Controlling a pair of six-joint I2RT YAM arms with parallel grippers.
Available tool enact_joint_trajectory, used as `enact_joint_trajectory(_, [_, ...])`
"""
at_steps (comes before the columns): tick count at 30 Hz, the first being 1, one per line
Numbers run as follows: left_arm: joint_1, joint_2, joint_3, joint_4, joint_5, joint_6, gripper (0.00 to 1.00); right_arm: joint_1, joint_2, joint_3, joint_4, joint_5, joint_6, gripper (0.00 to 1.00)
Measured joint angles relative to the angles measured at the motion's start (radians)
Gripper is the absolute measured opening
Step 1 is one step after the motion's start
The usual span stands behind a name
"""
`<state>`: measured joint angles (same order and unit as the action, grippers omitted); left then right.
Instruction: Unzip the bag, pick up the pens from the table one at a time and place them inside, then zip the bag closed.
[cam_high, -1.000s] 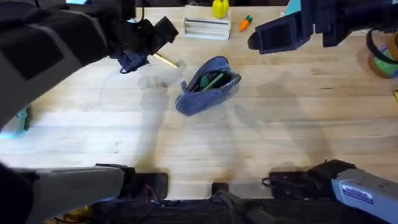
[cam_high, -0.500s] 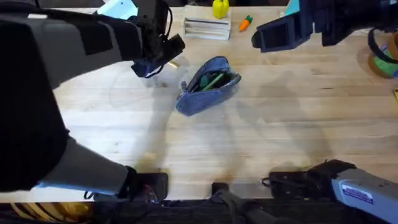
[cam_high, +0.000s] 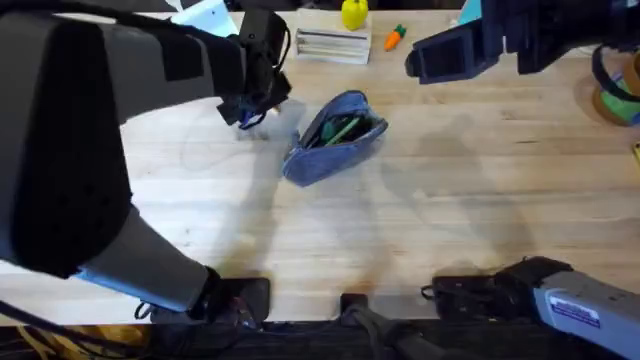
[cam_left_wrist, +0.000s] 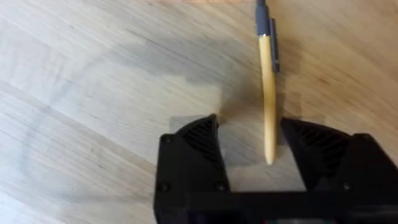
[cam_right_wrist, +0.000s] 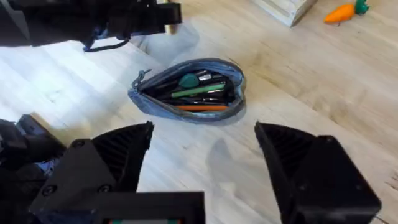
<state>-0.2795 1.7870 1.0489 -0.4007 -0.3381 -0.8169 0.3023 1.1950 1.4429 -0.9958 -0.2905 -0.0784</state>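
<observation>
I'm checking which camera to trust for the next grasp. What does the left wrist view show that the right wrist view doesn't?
Left wrist alone: the dark clip of the yellow pen lying on the table, its end between the left gripper's open fingers. Right wrist alone: the unzipped bag holding a green pen, a carrot toy, and the right gripper's open fingers. Both share the wooden table and part of the yellow pen.

Blue-grey bag (cam_high: 335, 137), yellow pen (cam_left_wrist: 268, 99), pale wood-grained table (cam_high: 450, 210).

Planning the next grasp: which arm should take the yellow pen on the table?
Left. Its open pincer already has the yellow pen between its fingers on the table; the right pincer hangs open near the bag.
</observation>
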Motion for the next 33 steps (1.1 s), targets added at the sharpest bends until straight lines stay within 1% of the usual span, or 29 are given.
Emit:
enact_joint_trajectory(1, [0.002,0.000,0.000,-0.009,-0.007,0.000,0.600,0.000,0.000,0.000,0.000,0.002,0.000,0.997])
enact_joint_trajectory(2, [0.004,0.000,0.000,-0.014,-0.011,0.001,0.535,0.000,0.000,0.000,0.000,0.002,0.000,0.997])
enact_joint_trajectory(4, [0.006,0.001,0.000,-0.015,-0.015,0.001,0.445,0.000,0.000,0.000,0.000,0.002,0.000,0.997])
enact_joint_trajectory(7, [0.006,0.001,0.000,-0.013,-0.015,0.000,0.375,0.000,0.000,0.000,0.000,0.003,0.000,0.997])
enact_joint_trajectory(11, [0.006,0.001,0.000,-0.012,-0.014,0.000,0.361,0.000,0.000,0.000,0.000,0.003,0.000,0.997])
enact_joint_trajectory(12, [0.006,0.001,0.000,-0.011,-0.014,-0.004,0.286,0.000,0.000,0.000,0.000,0.003,0.000,0.997])
enact_joint_trajectory(13, [0.006,0.001,0.000,-0.009,-0.009,-0.006,0.144,0.000,0.000,0.000,0.000,0.004,0.000,0.997])
enact_joint_trajectory(14, [0.006,0.001,0.000,-0.006,-0.006,-0.005,0.076,0.000,0.000,0.000,0.000,0.005,0.000,0.997])
enact_joint_trajectory(15, [0.006,0.001,0.001,-0.005,-0.006,-0.006,0.056,0.000,0.000,0.000,0.000,0.005,0.000,0.997])
enact_joint_trajectory(21, [0.006,0.000,0.001,-0.006,0.002,-0.007,0.046,0.000,0.000,0.000,0.000,0.005,0.000,0.997])
enact_joint_trajectory(24, [0.007,-0.013,-0.001,-0.017,0.015,0.008,0.042,0.000,0.000,0.000,0.000,0.005,0.000,0.997])
enact_joint_trajectory(28, [0.007,-0.079,-0.012,-0.033,0.021,0.062,0.040,0.000,0.000,0.000,0.000,0.005,0.000,0.997])
enact_joint_trajectory(33, [0.004,-0.248,-0.013,-0.033,0.021,0.159,0.041,0.000,0.000,0.000,0.000,0.005,0.000,0.997])
